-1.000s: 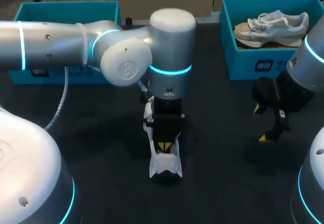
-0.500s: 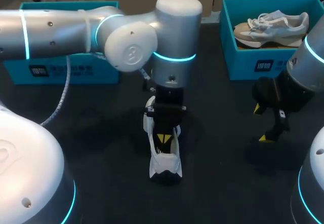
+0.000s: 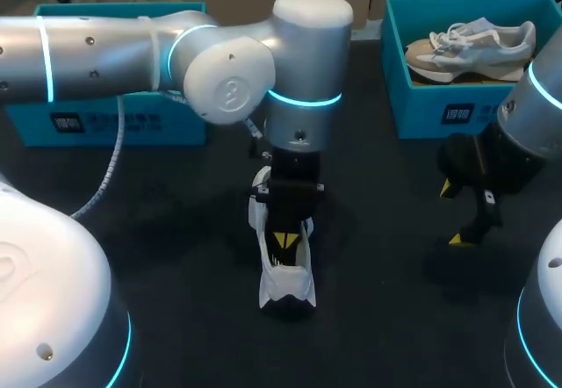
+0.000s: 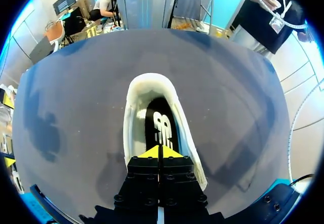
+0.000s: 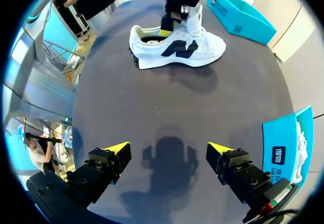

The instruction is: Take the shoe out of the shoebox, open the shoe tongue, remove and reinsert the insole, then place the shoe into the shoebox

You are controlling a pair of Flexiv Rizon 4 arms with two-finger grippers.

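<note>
A white sneaker point(image 3: 286, 284) with a dark side logo lies on the dark table, heel toward the front edge. My left gripper point(image 3: 282, 240) points down into its opening, fingers shut together. In the left wrist view the yellow tips point(image 4: 161, 151) meet just above the dark insole point(image 4: 162, 122) inside the shoe point(image 4: 147, 88); nothing shows between them. The right wrist view shows the sneaker point(image 5: 177, 49) side-on with the left gripper point(image 5: 165, 30) in its mouth. My right gripper point(image 3: 452, 215) hangs open over bare table to the right, point(image 5: 169, 150) well short of the shoe.
A teal shoebox point(image 3: 439, 116) at the back right holds a grey and beige sneaker point(image 3: 470, 44). A second teal shoebox point(image 3: 114, 123) stands at the back left, mostly behind my left arm. Bare dark tabletop surrounds the white shoe.
My left arm shifted slightly to the right and its gripper drew back a little along the shoe's opening. The shoe and the right arm stayed put.
</note>
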